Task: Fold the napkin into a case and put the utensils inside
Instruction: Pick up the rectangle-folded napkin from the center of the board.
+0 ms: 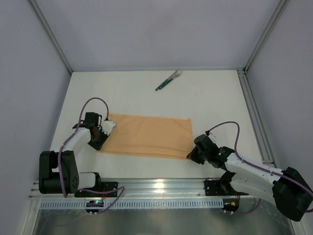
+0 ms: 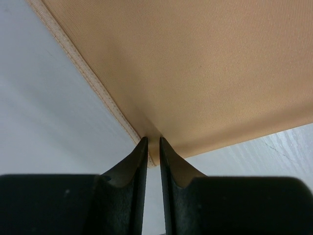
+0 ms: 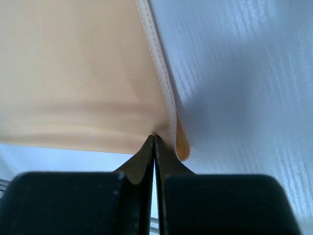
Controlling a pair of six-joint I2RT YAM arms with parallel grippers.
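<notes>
Two-arm folding step: treat the napkin (image 1: 146,134), lying flat as a wide rectangle, as partly folded. Confirm left gripper (image 2: 152,143) slightly open at the near-left corner and right gripper (image 3: 154,139) pressed together on the near-right corner. Next, lift both corners evenly and carry them over. Consult top view for the utensils (image 1: 168,81), close together at the far side; consult wrist views for grip detail.

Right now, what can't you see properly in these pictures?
1. Top view: utensils too small to see in detail.
2. Top view: napkin underside hidden by its own cloth.
3. Left wrist: left gripper covers the napkin corner.
4. Right wrist: picture edges cut off most of the napkin.
</notes>
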